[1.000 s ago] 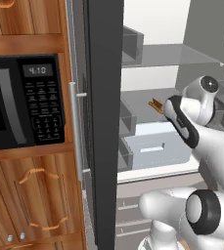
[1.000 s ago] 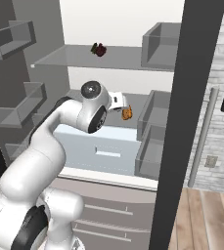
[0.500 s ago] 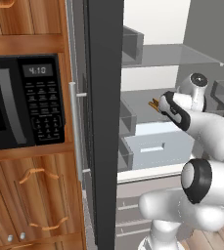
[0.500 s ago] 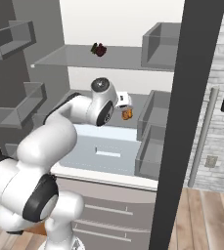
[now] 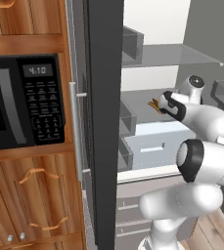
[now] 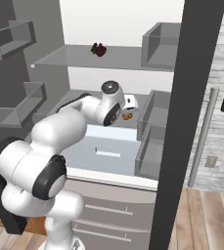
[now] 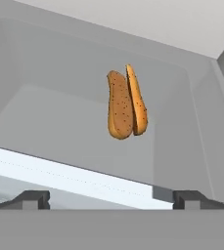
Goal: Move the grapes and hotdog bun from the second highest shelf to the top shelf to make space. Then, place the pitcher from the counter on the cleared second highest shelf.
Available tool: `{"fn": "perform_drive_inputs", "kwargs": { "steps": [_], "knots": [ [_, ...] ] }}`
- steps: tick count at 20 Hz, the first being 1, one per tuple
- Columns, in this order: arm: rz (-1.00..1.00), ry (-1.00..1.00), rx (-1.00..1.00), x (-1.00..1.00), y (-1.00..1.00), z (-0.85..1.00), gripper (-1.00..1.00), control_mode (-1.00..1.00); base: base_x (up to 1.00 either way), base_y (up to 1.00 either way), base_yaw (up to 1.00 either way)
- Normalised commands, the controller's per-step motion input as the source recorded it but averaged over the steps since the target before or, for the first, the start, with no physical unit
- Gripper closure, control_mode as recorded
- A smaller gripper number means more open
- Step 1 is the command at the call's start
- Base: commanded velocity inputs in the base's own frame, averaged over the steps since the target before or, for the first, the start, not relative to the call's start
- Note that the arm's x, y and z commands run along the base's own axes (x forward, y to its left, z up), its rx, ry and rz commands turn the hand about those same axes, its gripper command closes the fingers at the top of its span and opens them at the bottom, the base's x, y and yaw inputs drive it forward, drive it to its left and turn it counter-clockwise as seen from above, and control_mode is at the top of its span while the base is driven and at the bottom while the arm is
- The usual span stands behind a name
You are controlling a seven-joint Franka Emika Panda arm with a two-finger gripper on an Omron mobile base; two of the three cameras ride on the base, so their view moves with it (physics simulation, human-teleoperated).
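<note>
- The microwave (image 5: 23, 105) is sitting in the wooden cabinetry at far left, beside the open fridge.
- The top shelf (image 6: 79, 57) is already carrying the grapes (image 6: 99, 49), so that half of the clearing looks done.
- The hotdog bun (image 7: 126, 104) is lying on the second highest shelf (image 7: 55, 114), well back from its pale front edge, with the narrower half on the right in the hand view.
- The gripper (image 7: 111, 199) is hovering in front of the bun with its fingers spread wide and nothing between them, presumably lining up so the bun falls between the tips.
- From the right base view, the bun (image 6: 127, 116) is showing just past the wrist.
</note>
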Motion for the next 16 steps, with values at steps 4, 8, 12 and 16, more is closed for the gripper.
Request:
{"fn": "perform_drive_inputs", "kwargs": {
  "steps": [4, 8, 12, 16],
  "knots": [
    [0.00, 0.00, 0.00, 0.41, 0.00, -0.39, -1.00, -1.00, 0.00, 0.00, 0.00],
    [0.00, 0.00, 0.00, 0.47, -0.04, -0.14, -1.00, -1.00, 0.00, 0.00, 0.00],
    [0.00, 0.02, 0.00, 0.52, -0.08, -0.05, -1.00, -1.00, 0.00, 0.00, 0.00],
    [0.00, 0.01, 0.00, 0.46, -0.14, -0.10, -1.00, -1.00, 0.00, 0.00, 0.00]
  ]
}}
